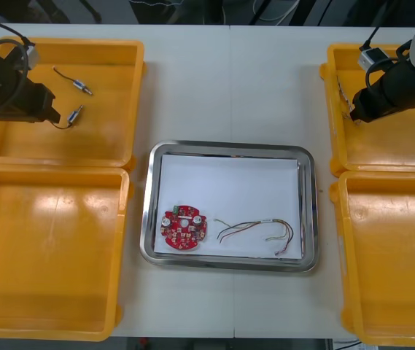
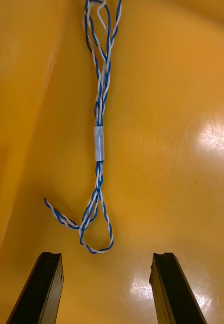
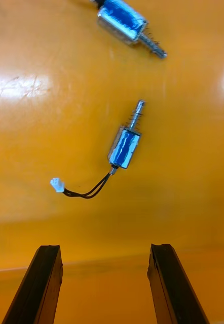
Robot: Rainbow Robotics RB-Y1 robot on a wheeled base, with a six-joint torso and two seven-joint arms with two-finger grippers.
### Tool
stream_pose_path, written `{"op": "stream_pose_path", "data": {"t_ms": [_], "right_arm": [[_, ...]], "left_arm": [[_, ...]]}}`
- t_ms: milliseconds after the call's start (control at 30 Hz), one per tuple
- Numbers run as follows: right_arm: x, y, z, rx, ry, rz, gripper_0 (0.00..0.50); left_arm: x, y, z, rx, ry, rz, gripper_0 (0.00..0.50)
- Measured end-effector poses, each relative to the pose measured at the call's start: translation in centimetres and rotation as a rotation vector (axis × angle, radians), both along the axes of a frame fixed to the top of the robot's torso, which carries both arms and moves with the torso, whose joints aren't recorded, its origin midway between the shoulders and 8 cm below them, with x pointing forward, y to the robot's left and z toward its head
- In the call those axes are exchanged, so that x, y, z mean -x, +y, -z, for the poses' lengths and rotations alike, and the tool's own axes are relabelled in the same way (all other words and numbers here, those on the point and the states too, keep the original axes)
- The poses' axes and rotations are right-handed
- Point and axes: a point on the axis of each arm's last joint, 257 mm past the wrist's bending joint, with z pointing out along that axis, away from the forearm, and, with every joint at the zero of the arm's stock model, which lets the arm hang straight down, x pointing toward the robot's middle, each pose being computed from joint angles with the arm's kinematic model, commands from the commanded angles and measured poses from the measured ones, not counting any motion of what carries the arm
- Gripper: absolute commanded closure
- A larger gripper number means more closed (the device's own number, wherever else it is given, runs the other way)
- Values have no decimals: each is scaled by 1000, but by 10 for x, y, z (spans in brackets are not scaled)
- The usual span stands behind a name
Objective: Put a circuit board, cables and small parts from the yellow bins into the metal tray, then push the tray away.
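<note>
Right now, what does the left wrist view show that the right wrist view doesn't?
Left wrist view, not the right: a nearer small metal part with a thin black lead and white plug, just ahead of the left gripper, and a farther small metal part, both on the floor of the far left yellow bin.
Right wrist view, not the left: a twisted blue and white cable lying ahead of the right gripper in the far right yellow bin.
Both: glossy bin floor, and that arm's own gripper open, holding nothing.
</note>
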Motion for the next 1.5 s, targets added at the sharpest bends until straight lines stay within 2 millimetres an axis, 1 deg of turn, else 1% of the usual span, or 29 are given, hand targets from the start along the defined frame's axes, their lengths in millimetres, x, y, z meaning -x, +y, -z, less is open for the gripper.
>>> {"op": "stream_pose_path", "data": {"t_ms": [100, 233, 433, 500, 633, 767, 1033, 1067, 1100, 1133, 1167, 1200, 1233, 1267, 1300, 1333, 1367, 1400, 1500], "right_arm": [[-2, -1, 5, -6, -2, 7, 0], [-5, -3, 10, -12, -10, 18, 0], [-6, -2, 17, -19, -8, 24, 0], [-7, -1, 17, -20, -12, 24, 0], [-8, 2, 21, -8, -15, 14, 0], [-8, 5, 27, 20, -7, -3, 0], [-10, 6, 26, 25, -13, -7, 0], [-10, 6, 26, 25, -14, -7, 12], [-10, 6, 26, 25, -15, -8, 51], [-10, 6, 26, 25, -15, -8, 125], [-10, 6, 26, 25, -15, -8, 185], [-10, 7, 26, 25, -15, -8, 314], [-10, 7, 26, 25, -15, -8, 382], [-10, 7, 26, 25, -15, -8, 403], [-10, 7, 26, 25, -15, -8, 438], [-10, 7, 26, 25, -15, -8, 454], [-10, 7, 26, 25, -15, -8, 454], [-10, 7, 26, 25, -15, -8, 500], [-10, 7, 26, 25, -15, -8, 500]], "left_arm": [[-1, -2, -3, -25, -9, 45, 0], [-5, -7, -8, -40, -14, 63, 0], [-7, -15, -8, -105, -11, 145, 0], [-8, -14, -8, -142, -10, 196, 0], [-13, -3, -4, -217, 5, 295, 0], [-21, -1, 0, -223, 13, 317, 0], [-45, -17, 10, -196, -23, 294, 0], [-47, -19, 13, -200, -25, 295, 0], [-50, -20, 15, -202, -28, 294, 0], [-51, -22, 17, -203, -29, 294, 0], [-52, -24, 20, -201, -29, 294, 0], [-52, -25, 21, -200, -28, 294, 0], [-53, -27, 23, -199, -27, 293, 0], [-53, -28, 25, -198, -26, 294, 0], [-54, -29, 26, -199, -28, 294, 0], [-55, -30, 27, -201, -31, 295, 0], [-56, -31, 29, -205, -35, 297, 0], [-58, -30, 30, -211, -39, 298, 0], [-60, -29, 36, -234, -43, 304, 0]]}}
